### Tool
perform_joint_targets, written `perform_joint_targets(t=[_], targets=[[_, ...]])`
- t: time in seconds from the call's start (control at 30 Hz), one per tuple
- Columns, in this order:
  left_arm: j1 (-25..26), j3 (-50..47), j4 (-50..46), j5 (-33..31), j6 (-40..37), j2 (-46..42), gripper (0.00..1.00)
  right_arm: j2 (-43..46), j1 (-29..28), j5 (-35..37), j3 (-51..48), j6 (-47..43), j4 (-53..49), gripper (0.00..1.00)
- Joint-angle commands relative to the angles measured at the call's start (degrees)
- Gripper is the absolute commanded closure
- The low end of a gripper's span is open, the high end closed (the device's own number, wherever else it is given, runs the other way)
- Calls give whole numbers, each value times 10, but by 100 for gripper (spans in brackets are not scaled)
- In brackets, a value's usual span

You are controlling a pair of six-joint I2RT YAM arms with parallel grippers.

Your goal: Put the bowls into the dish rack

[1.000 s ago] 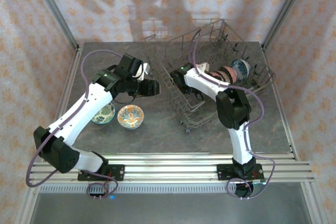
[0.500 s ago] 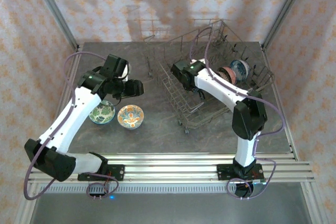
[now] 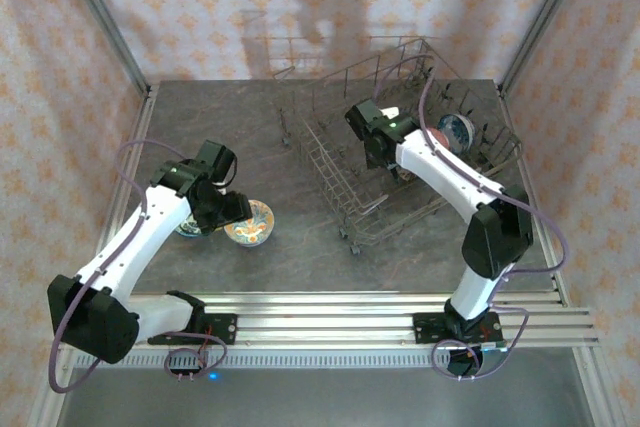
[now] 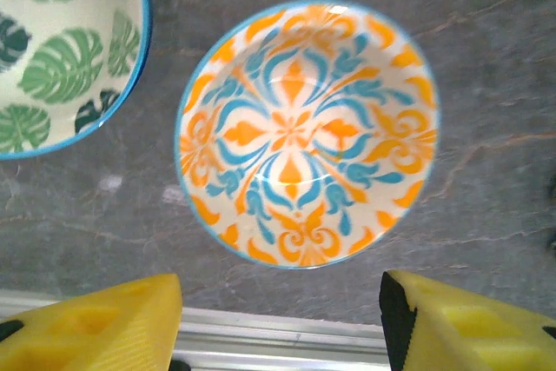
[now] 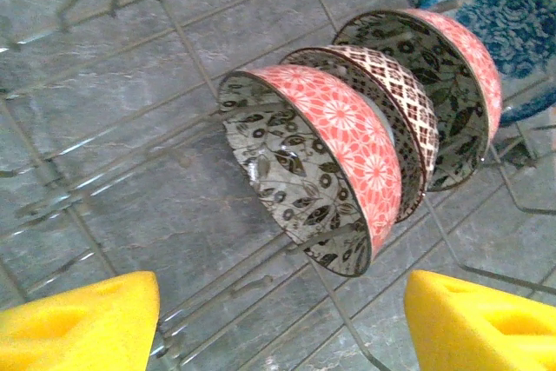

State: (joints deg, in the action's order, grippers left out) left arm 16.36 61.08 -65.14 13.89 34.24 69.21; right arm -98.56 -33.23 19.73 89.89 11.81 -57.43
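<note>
The left gripper [image 4: 278,336] hangs right over the orange and blue bowl [image 4: 306,132] on the table [image 4: 495,76]. Its yellow fingers [image 4: 113,323] are wide apart and hold nothing. A green leaf bowl [image 4: 61,49] sits just beside it. The right gripper [image 5: 282,323] is apart too, just above the row of bowls [image 5: 347,154] standing on edge in the dish rack [image 3: 330,175]

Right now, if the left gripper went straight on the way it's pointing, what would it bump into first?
Probably the orange-and-teal bowl. The left gripper points down toward it with open jaws, and nothing lies between them. How high above the bowl it hangs is unclear.
</note>
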Motion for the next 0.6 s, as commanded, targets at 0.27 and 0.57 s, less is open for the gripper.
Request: perform_joint_targets(t=[0.27,0.57], targets=[[-15,-64,32,-37,26,20,36,32,12,-61,-24,-26,17,26],[-36,-74,77,-21,-4,79,39,34,12,-54,-23,-16,2,27]])
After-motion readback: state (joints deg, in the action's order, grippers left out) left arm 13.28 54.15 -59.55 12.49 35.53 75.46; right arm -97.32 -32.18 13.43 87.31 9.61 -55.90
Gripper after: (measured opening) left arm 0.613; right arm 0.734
